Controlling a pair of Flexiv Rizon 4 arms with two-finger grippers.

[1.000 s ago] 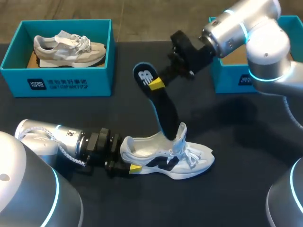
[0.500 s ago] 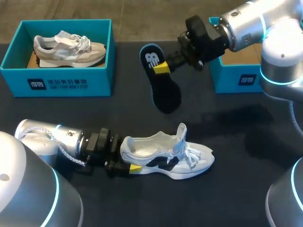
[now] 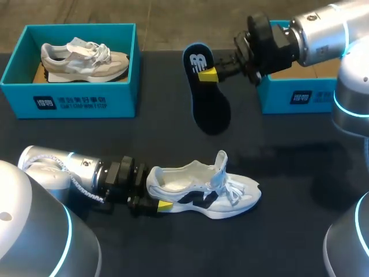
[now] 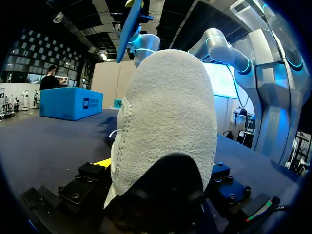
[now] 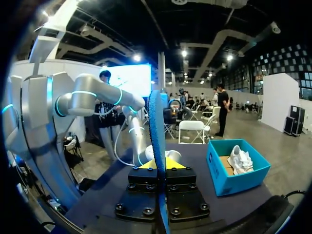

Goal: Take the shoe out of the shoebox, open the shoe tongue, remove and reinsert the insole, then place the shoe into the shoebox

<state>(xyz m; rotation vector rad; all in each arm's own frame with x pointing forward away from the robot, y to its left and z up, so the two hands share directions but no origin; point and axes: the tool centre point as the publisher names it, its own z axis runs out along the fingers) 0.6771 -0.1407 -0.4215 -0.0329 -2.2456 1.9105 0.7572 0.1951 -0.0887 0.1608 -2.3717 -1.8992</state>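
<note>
White shoe (image 3: pixel 202 190) on its sole on dark table (image 3: pixel 288 231), toe toward robot's right, tongue pulled up, opening bare. Left gripper (image 3: pixel 158 203) clamped on shoe heel; in left wrist view heel (image 4: pixel 168 122) fills gap between fingers. Black insole (image 3: pixel 209 98) in air, well clear of shoe, pinched near heel end by right gripper (image 3: pixel 207 75); edge-on in right wrist view (image 5: pixel 157 136). Right shoebox (image 3: pixel 288 95) behind right gripper. Left shoebox (image 3: pixel 69 95) holds beige shoe (image 3: pixel 83 57).
</note>
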